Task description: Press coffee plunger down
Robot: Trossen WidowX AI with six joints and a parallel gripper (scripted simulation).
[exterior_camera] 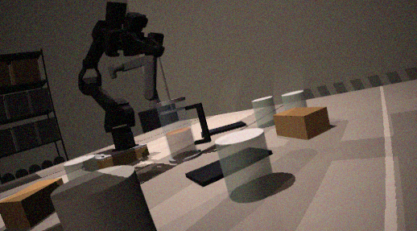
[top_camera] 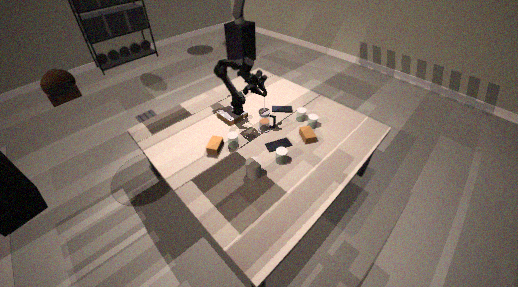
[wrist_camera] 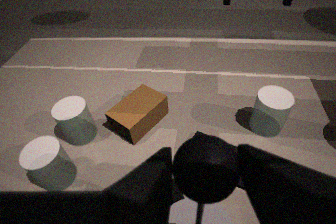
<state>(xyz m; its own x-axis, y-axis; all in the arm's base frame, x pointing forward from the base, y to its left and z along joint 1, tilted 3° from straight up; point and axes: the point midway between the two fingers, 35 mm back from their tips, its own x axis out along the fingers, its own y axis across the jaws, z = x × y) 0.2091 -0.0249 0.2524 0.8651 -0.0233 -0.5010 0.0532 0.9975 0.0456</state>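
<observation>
From the top view, my arm rises from its base near the 11 o'clock side of the table [top_camera: 350,128], and my claw [top_camera: 259,83] hangs over the coffee press [top_camera: 265,119] near the table's middle. At this range the press is a small blur; I can just trace a thin rod running from the claw down to it, but not its knob. Pale cups and tan boxes ring the press, too small to read in detail.

From the exterior view, my claw [exterior_camera: 154,48] sits at the top of the plunger rod [exterior_camera: 164,76], which slants down to the lid of the coffee press [exterior_camera: 171,119]. The press stands upright on the table [exterior_camera: 354,179], its black handle at 3 o'clock of the glass body. My own dark wrist hides the knob here. A grey cylinder at the lower left edge is cut off by the frame.

From the wrist view, the round black knob [wrist_camera: 205,169] sits between my two fingers, which press against it at 9 and 3 o'clock: the claw is closed on the knob. The rod runs down from the knob to the picture's bottom edge. Beyond lie a tan box [wrist_camera: 138,112] at 11 o'clock and three white-topped cups [wrist_camera: 73,119].
</observation>
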